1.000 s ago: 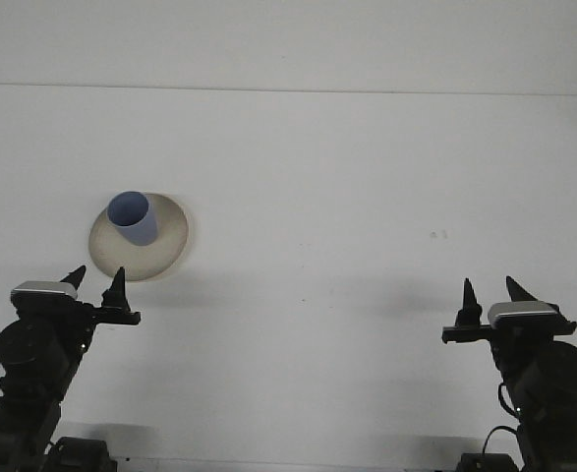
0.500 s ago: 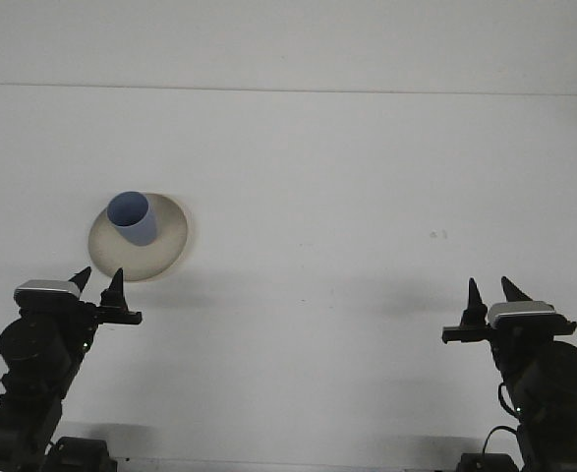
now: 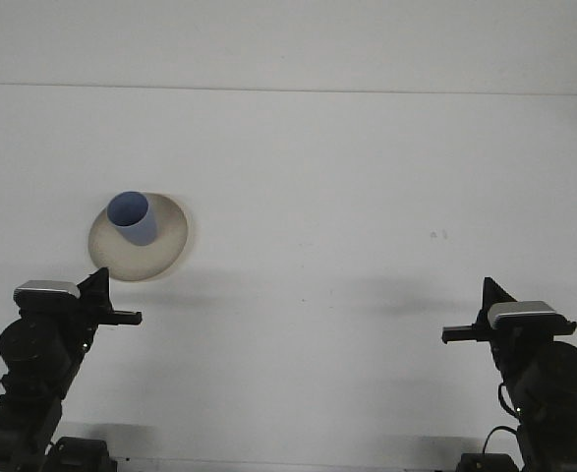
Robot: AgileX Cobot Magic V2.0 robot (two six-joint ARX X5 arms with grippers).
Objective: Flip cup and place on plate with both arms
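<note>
Left tool (image 3: 98,283) closed, empty, near plate (image 3: 170,241); right tool (image 3: 490,293) closed; cup (image 3: 134,217) on plate.

Even, bright overhead light, soft faint shadows on the white table (image 3: 347,177), slightly grainy

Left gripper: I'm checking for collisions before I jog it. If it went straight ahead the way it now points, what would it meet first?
Can't say for sure; the left gripper points up-table toward the near rim of the plate, with the blue cup standing on it beyond. Height is unclear, so whether it would meet the rim or pass above it can't be told.
</note>
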